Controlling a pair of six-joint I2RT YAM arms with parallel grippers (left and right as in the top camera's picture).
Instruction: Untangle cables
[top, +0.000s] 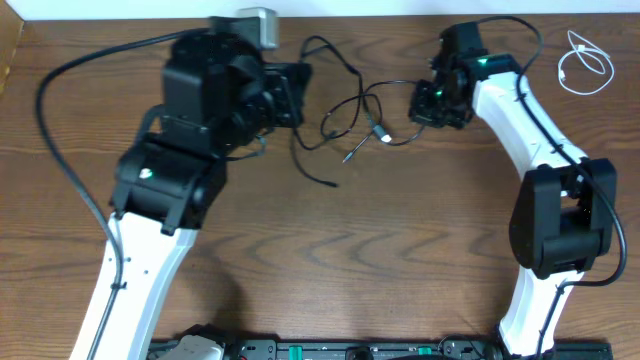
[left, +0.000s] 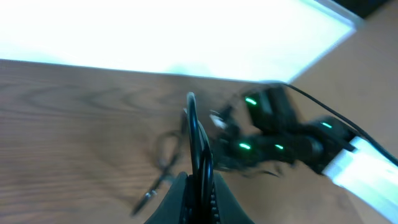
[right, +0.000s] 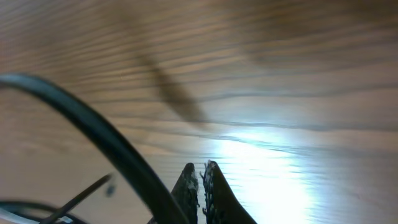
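Observation:
Two black cables (top: 345, 108) lie tangled at the back middle of the table, between my two grippers. My left gripper (top: 296, 88) is shut on a loop of black cable (left: 193, 134) that stands up from its jaws (left: 200, 182). My right gripper (top: 422, 104) shows across from it in the left wrist view (left: 261, 140). Its fingers (right: 202, 175) are closed just above the wood, and a black cable (right: 93, 124) runs down to their base. The short white cable (top: 585, 65) lies coiled at the far right back, apart from both grippers.
A loose plug end (top: 330, 184) of a black cable trails towards the table's middle. A grey camera (top: 258, 24) sits on the left arm's wrist. The thick black arm cord (top: 60, 150) loops at the left.

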